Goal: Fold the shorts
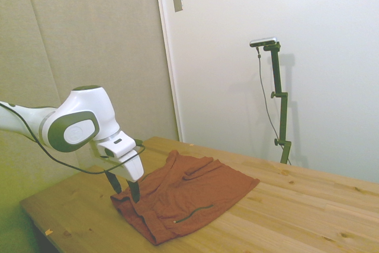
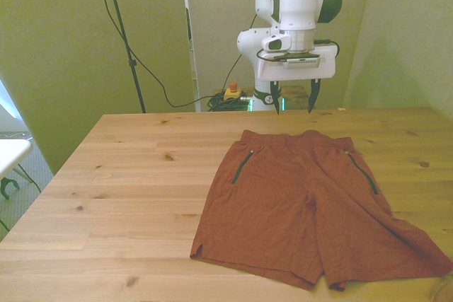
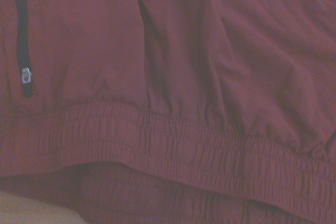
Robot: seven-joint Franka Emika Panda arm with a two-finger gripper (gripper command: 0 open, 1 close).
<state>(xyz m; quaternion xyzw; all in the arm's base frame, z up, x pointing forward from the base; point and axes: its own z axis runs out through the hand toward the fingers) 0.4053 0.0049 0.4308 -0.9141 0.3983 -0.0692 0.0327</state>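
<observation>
The wrist view showed close up the gathered waistband [image 3: 173,145] and a zipper pull [image 3: 25,75]. The shorts [image 2: 311,206] lay flat on the table [image 2: 127,175]; the gripper [image 2: 294,106] hung above their waistband, fingers spread and empty.

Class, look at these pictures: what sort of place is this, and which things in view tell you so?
Probably a robotics lab or test room, not a home. A white robot arm's gripper hangs open over shorts spread flat on a bare wooden table, with plain padded walls and cables behind.
</observation>
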